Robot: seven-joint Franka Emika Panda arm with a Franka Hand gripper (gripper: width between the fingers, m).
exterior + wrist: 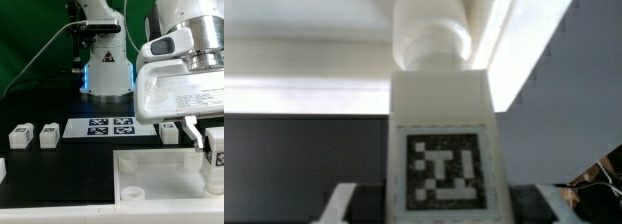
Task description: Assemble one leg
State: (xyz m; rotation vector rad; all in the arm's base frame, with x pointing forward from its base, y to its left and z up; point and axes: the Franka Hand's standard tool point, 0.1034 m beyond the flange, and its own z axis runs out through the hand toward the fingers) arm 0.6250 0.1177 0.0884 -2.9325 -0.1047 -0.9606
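Observation:
My gripper [207, 140] is shut on one leg [214, 158], a small white block with a black-and-white tag. It holds the leg upright over the right part of the large white panel [150, 180]. In the wrist view the leg [443, 110] fills the middle between my gripper's [441, 212] fingers [349, 205], its tag facing the camera and its round tip pointing at the bright panel [295, 75]. I cannot tell whether the tip touches the panel.
Two more legs [22, 133] [48, 135] stand at the exterior view's left, a third at the far left edge [2, 170], a fourth behind the gripper [172, 130]. The marker board [110, 126] lies mid-table before the robot base [105, 70].

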